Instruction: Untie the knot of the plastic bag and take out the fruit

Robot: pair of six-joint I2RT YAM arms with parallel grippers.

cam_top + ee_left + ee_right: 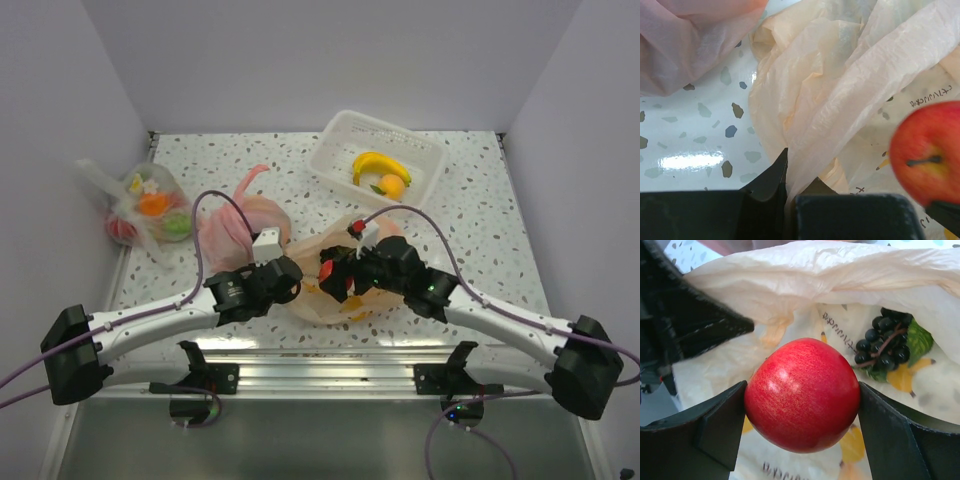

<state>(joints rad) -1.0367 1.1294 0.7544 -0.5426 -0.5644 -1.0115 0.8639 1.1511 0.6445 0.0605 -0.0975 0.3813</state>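
The pale peach plastic bag [335, 272] lies open at the near middle of the table; no knot shows. My left gripper [790, 172] is shut on a fold of the bag's film [840, 100] at its left rim. My right gripper [802, 405] is shut on a red apple [802, 395], held just above the open bag; the apple also shows in the left wrist view [927, 150] and in the top view [329, 269]. A dark purple grape bunch [887, 340] lies inside the bag. A yellow banana [378, 163] and an orange [391, 186] lie in the white basket [340, 140].
A pink bag [235, 220] with a long twisted tail lies left of the peach bag, touching it. A clear flower-print bag [145, 210] of fruit sits at the far left by the wall. The white basket stands at the back right.
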